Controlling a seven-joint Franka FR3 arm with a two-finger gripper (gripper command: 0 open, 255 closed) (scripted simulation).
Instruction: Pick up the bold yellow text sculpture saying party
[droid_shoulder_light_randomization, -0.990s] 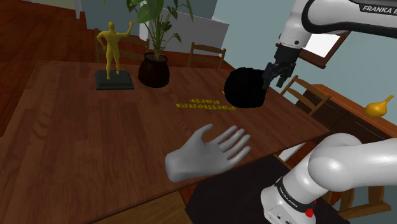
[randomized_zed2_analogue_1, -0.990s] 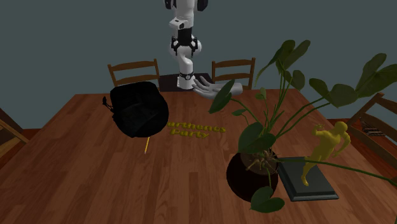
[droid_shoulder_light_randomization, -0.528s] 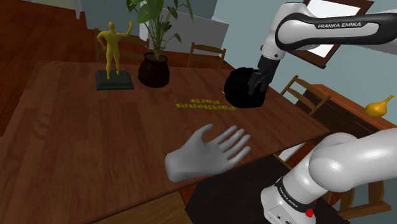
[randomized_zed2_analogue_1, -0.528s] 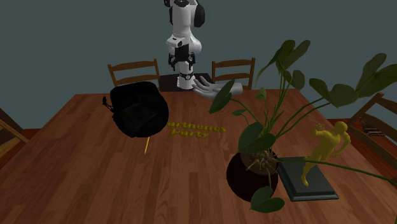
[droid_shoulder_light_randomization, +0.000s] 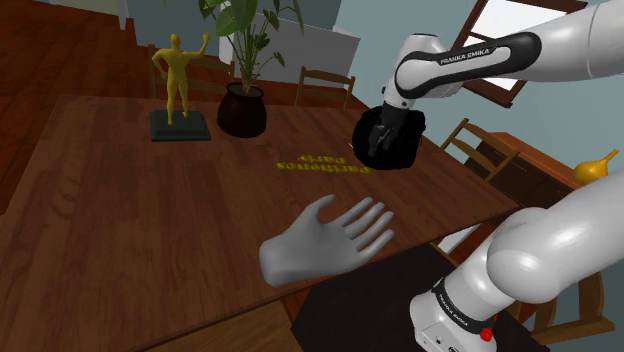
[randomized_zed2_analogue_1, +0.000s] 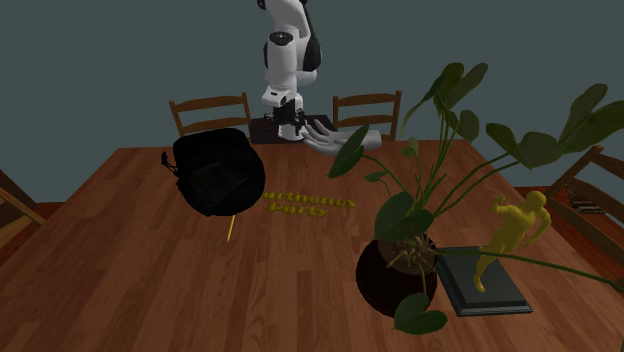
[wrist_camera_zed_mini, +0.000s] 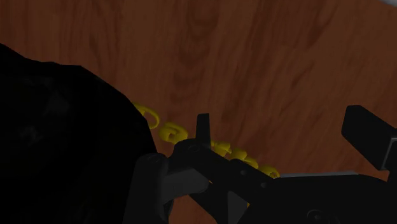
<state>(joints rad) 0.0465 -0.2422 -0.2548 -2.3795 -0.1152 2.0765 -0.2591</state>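
**A:** Where is the yellow party text (droid_shoulder_light_randomization: 322, 163) sitting?

**B:** It's lying flat on the wooden table (droid_shoulder_light_randomization: 120, 220), near the black lump (droid_shoulder_light_randomization: 405, 158) and well apart from the grey hand sculpture (droid_shoulder_light_randomization: 320, 245).

**A:** And the gripper (droid_shoulder_light_randomization: 378, 138)?

**B:** It's hanging above the table in front of the lump. In the shoulder view the text is lying to its left and lower. The fingers (wrist_camera_zed_mini: 202, 130) are standing spread, pinching nothing. In the wrist view the letters are running past one finger, untouched.
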